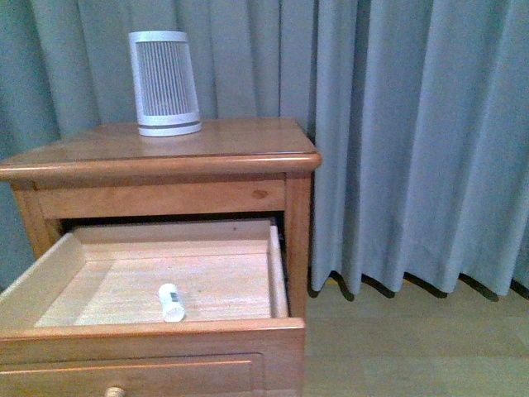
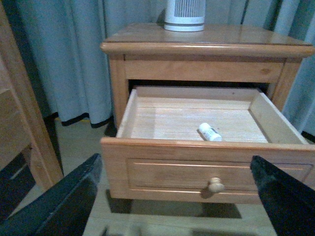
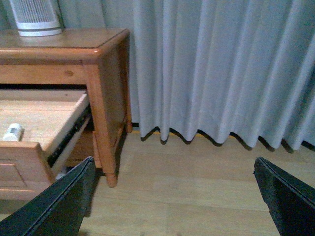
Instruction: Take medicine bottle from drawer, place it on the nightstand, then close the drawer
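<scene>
So the drawer (image 1: 41,281) was pulled way out of the nightstand (image 1: 297,215), and the only thing in it was the medicine bottle (image 1: 171,301). The little white thing was lying flat on its side on the pale wood floor, about midway across and closer to the drawer's front wall than the back. In the front view its long axis ran roughly back to front, with the near end leaning a touch to the right. There was a small dark mark on its side, but I honestly couldn't tell which end was the cap. It wasn't touching any of the drawer walls.

Up on the counter (image 1: 231,145), meaning the nightstand's glossy top, stood a ribbed white-and-grey cylinder (image 1: 164,83), upright and set toward the back. There was nothing else up there that I could see.

My left gripper (image 2: 175,164) was spread wide with nothing in it, out in front of the drawer face and its round knob (image 2: 215,185), and not touching either. My right gripper (image 3: 173,166) was also splayed and empty, off to the right over the wooden floor (image 3: 197,187) and facing the grey curtain (image 3: 221,73). Its camera only caught the bottle at the picture's edge.
</scene>
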{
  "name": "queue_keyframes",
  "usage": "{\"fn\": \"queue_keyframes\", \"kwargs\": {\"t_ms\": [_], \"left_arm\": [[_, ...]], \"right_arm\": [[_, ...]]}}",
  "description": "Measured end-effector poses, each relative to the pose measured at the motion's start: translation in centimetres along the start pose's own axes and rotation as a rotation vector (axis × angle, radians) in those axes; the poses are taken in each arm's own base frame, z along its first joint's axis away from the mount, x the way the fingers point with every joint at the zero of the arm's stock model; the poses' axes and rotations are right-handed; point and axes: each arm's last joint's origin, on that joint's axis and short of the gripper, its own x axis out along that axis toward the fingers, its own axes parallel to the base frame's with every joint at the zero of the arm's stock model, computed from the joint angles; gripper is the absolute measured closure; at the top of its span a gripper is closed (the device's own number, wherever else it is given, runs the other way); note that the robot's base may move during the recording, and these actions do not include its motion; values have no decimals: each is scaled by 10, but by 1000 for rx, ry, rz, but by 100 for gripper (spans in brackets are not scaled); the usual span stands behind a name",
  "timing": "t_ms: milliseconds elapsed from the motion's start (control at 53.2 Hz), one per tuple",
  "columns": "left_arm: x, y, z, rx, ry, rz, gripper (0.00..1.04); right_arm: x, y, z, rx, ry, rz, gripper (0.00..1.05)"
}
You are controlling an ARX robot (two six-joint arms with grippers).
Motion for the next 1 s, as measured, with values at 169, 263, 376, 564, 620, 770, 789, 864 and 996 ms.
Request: {"fn": "queue_keyframes", "kwargs": {"t_ms": [169,263,376,564,620,770,789,864,996], "left_arm": [[0,0,0,0,2,0,7],[0,0,0,0,1,1,7],[0,0,0,0,-1,7,7],[0,0,0,0,-1,3,7],[0,0,0,0,-2,3,7],[0,0,0,0,-2,4,7],[0,0,0,0,-2,4,7],[0,0,0,0,-1,3,7],[0,0,0,0,-1,3,7]], "right_arm": [[0,0,0,0,0,2,7],[0,0,0,0,0,5,7],[0,0,0,0,-1,9,7],[12,1,10,-47,61,-343,7],[24,3,26,-39,38,-365,7],[85,22,68,-42,91,-261,7],[94,26,69,-46,122,-245,7],[125,40,66,-61,231,-174,7],[178,65,55,-62,402,-83,7]]}}
